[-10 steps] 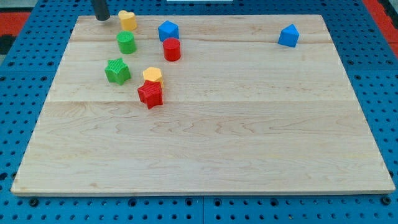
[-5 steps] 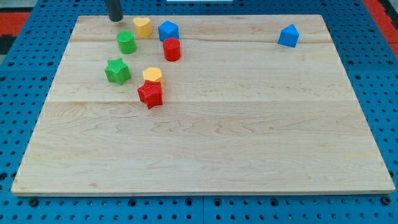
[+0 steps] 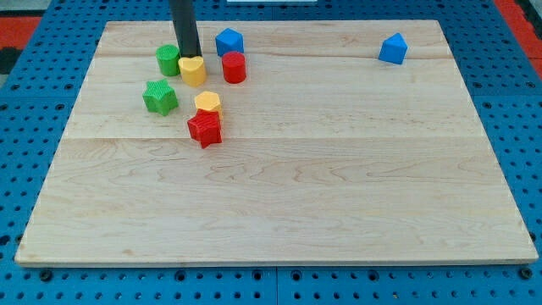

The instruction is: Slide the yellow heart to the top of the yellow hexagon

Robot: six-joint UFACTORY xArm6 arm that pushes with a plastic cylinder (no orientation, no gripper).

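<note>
The yellow heart [image 3: 193, 71] lies near the view's top left of the wooden board [image 3: 279, 169], between the green cylinder [image 3: 168, 60] and the red cylinder [image 3: 234, 67]. My tip [image 3: 189, 55] touches the heart's upper edge. The yellow hexagon [image 3: 207, 102] lies a short way below the heart, with a gap between them. The red star [image 3: 205, 128] sits against the hexagon's lower side.
A green star [image 3: 160, 97] lies left of the hexagon. A blue block [image 3: 229, 41] sits just above the red cylinder. Another blue block [image 3: 393, 48] is at the view's top right. A blue pegboard [image 3: 25, 127] surrounds the board.
My tip moved right and down from the board's top edge. The yellow heart slid right, then down, from the top edge to between the green and red cylinders.
</note>
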